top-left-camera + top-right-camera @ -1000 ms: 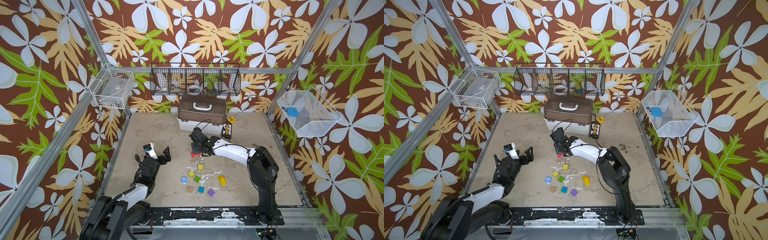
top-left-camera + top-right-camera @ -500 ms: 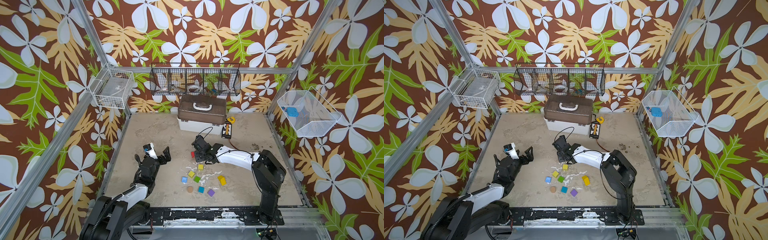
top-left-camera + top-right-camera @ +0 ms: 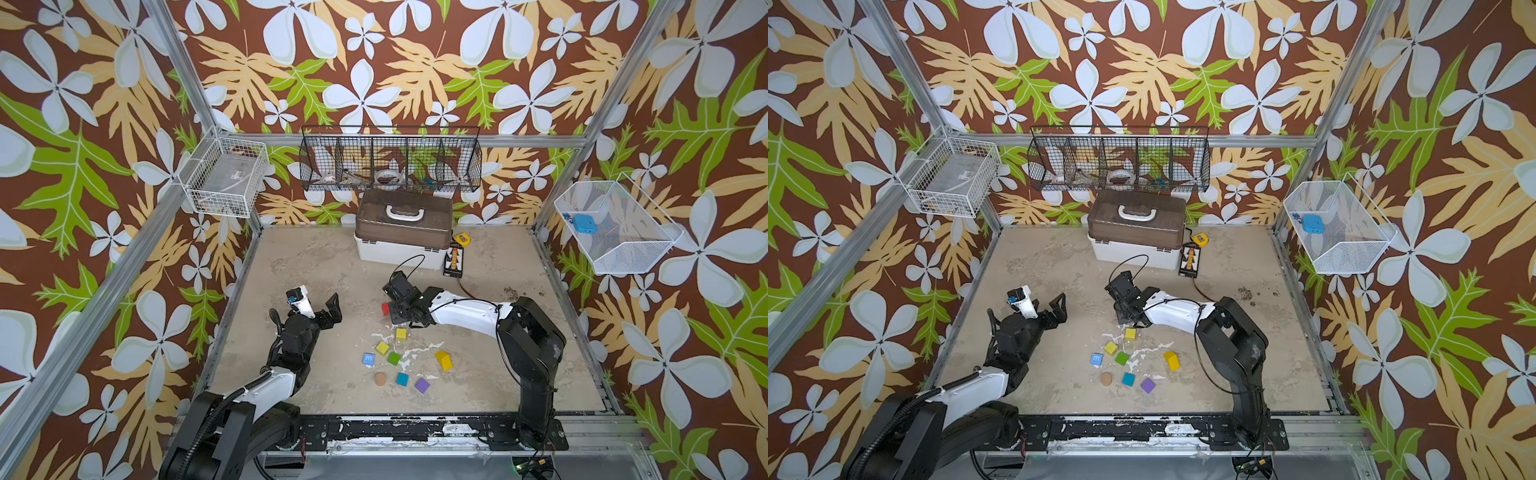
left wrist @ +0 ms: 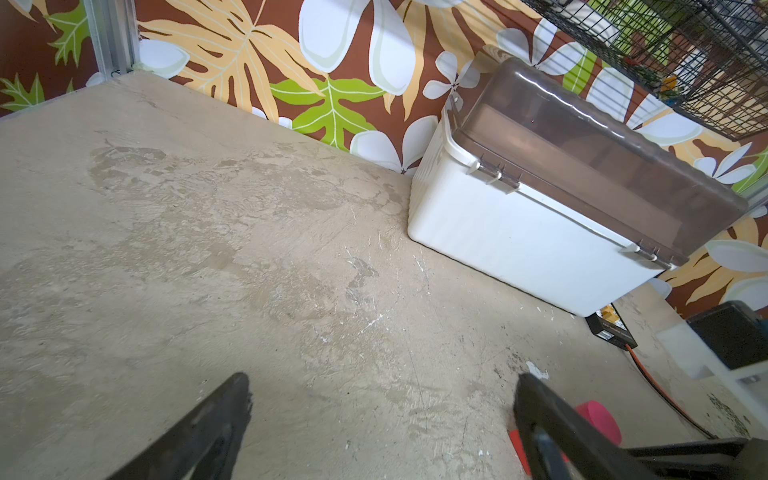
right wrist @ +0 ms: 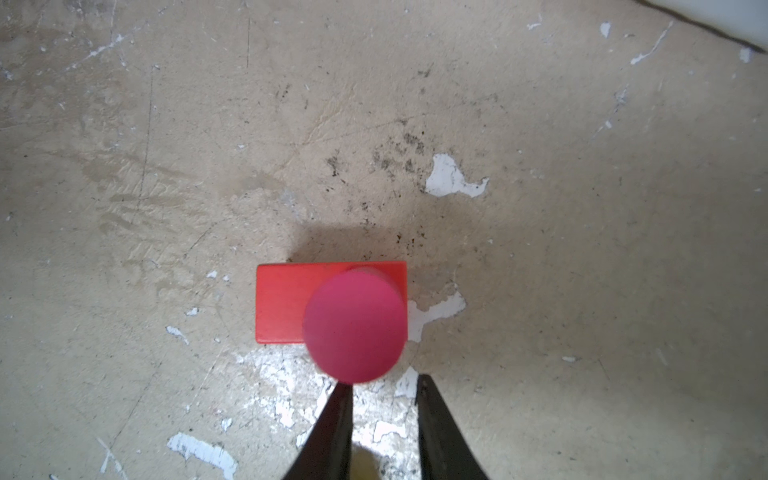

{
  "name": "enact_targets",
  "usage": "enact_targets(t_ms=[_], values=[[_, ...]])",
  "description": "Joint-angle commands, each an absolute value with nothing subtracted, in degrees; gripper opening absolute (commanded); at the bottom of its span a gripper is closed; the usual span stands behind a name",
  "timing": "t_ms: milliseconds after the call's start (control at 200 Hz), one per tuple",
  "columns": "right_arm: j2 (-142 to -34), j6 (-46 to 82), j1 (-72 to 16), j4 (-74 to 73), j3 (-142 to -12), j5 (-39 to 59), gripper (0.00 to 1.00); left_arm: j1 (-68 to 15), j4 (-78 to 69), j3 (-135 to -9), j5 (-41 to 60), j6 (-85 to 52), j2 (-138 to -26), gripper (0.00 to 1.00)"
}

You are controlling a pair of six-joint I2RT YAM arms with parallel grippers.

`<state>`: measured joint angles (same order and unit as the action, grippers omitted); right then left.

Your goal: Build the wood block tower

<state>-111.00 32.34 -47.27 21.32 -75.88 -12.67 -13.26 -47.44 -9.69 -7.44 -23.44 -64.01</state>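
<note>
I read the right jaws as closed and empty. Ahead of them, the pink cylinder [image 5: 355, 328] sits on the red slab [image 5: 282, 307] as foundation. Left jaws wide open, idle.

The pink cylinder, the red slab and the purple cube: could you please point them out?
pink cylinder [image 5: 355, 324]: right wrist view, its round top face.
red slab [image 5: 282, 307]: right wrist view, its bare top face.
purple cube [image 3: 422, 385]: a top view, its top face.

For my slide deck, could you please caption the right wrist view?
Pink cylinder standing on the red slab, right gripper close beside it.
</note>
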Motion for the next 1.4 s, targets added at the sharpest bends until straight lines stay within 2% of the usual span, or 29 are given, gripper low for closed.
enact_targets(t_ms=[0, 776, 1001, 1231, 1396], values=[[-111.4, 32.1, -47.2, 21.3, -76.6, -13.8, 0.27, -13.3, -48.5, -10.0, -7.5, -23.1, -64.0, 1.0], [-111.5, 31.6, -47.1, 21.5, -77.7, -13.0, 0.26, -13.4, -48.5, -10.1, -7.5, -23.1, -64.0, 1.0], [-108.9, 31.5, -46.9, 20.9, -76.7, -14.8, 0.41, -13.4, -48.5, -10.0, -7.5, -23.1, -64.0, 1.0], [-111.6, 30.7, -46.8, 21.5, -80.6, -14.6, 0.47, -13.4, -48.5, -10.0, -7.5, -23.1, -64.0, 1.0], [-114.4, 30.4, -46.8, 22.7, -83.8, -14.9, 0.47, -13.4, -48.6, -10.0, -7.4, -23.1, -64.0, 1.0]])
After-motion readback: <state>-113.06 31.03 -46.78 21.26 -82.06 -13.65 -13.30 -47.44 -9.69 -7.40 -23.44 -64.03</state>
